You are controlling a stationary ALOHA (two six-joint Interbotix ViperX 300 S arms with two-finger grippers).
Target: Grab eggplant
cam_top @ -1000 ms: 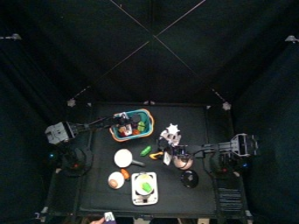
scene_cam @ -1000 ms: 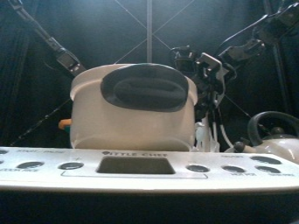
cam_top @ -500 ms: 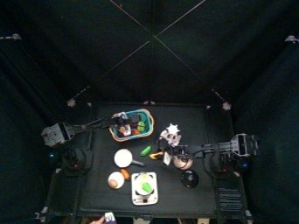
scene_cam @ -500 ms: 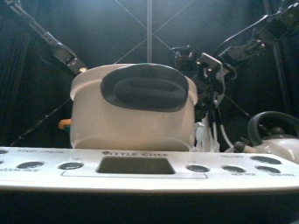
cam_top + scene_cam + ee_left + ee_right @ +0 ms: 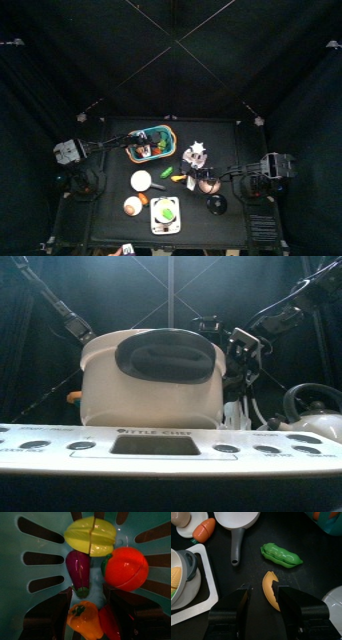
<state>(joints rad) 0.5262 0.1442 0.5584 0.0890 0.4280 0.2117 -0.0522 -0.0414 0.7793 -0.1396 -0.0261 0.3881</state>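
Your table (image 5: pixel 100 215) carries a toy cooker (image 5: pixel 150 376) at the near edge and a teal basket (image 5: pixel 20 587) at the far left. Your left gripper (image 5: pixel 90 607) hangs over that basket, jaws spread wide, nothing between them. The eggplant (image 5: pixel 78 571) lies in the basket just ahead of those jaws, beside a tomato (image 5: pixel 125 568) and below a yellow-green fruit (image 5: pixel 91 535). Your right gripper (image 5: pixel 264 604) stands open over an orange wedge (image 5: pixel 270 589), with a green pea pod (image 5: pixel 281 555) near it.
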